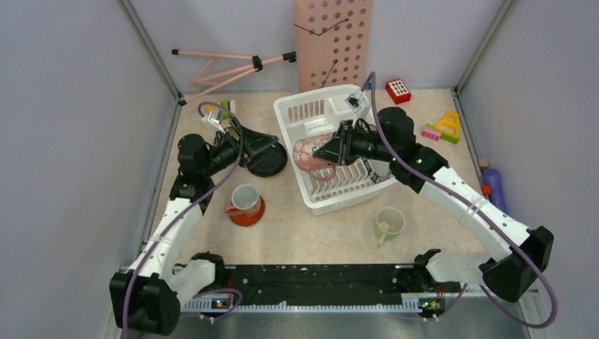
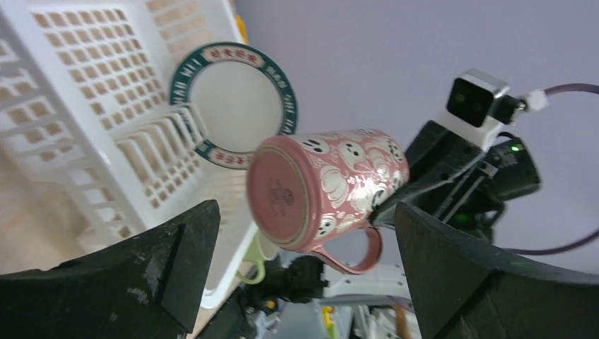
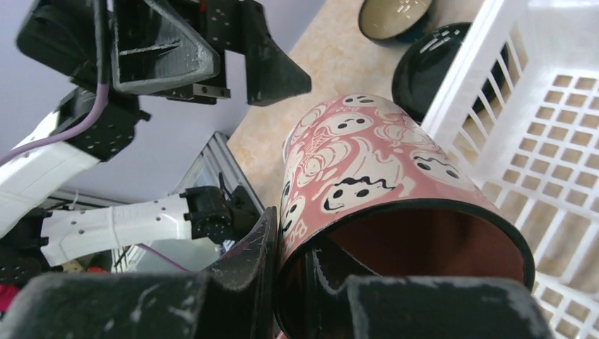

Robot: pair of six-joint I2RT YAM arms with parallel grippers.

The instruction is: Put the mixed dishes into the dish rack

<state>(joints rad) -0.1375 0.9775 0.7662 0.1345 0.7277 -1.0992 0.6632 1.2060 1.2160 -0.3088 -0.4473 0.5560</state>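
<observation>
My right gripper (image 1: 326, 151) is shut on the rim of the pink mug (image 1: 311, 157), one finger inside and one outside (image 3: 297, 282). It holds the mug on its side over the left part of the white dish rack (image 1: 300, 113). The lettered-rim plate (image 2: 240, 106) stands in the rack. My left gripper (image 1: 247, 145) is open and empty above the black plate (image 1: 268, 168), facing the mug (image 2: 325, 191). A small cup (image 1: 245, 198) sits on the orange-red saucer (image 1: 248, 217). The pale green mug (image 1: 389, 222) stands front right. A bowl (image 3: 394, 18) lies beyond the black plate (image 3: 424, 70).
A pink pegboard (image 1: 332, 42) leans on the back wall beside a folded tripod (image 1: 226, 67). Toy blocks (image 1: 398, 90) and a letter block (image 1: 446, 126) lie at the back right. A purple bottle (image 1: 494, 185) lies by the right wall.
</observation>
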